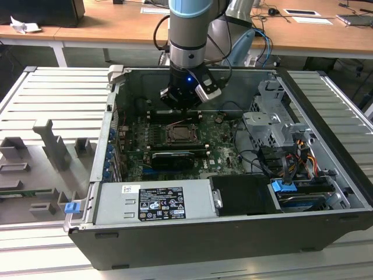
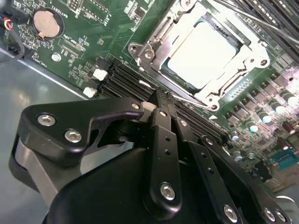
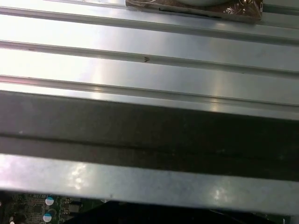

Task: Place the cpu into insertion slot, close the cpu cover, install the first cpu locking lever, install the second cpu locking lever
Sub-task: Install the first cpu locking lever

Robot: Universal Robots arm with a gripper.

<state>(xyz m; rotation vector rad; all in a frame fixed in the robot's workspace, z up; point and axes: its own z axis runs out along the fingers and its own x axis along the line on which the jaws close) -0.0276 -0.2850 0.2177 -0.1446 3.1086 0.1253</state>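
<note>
Inside the open computer case [image 1: 326,192], the gripper [image 2: 161,100] hung with its fingers [image 2: 163,140] drawn together and holding nothing, just behind the insertion slot [image 1: 178,135].

Seen in the second wrist view, the fingertips met above the black memory slots [image 2: 135,77], beside the socket; the cpu [image 2: 203,53] lay flat in the insertion slot, a pale square with no long axis, its edges square with the silvery cpu cover [image 2: 252,51] framing it. Whether the locking levers were latched could not be made out. A coin battery [image 2: 46,23] sat on the green motherboard [image 2: 93,28] nearby. On the power supply [image 1: 154,201] a black label carried print too small to read. Grey fixtures [image 1: 52,146] stood on the ribbed table [image 1: 46,99] towards the exterior view's left.
</note>
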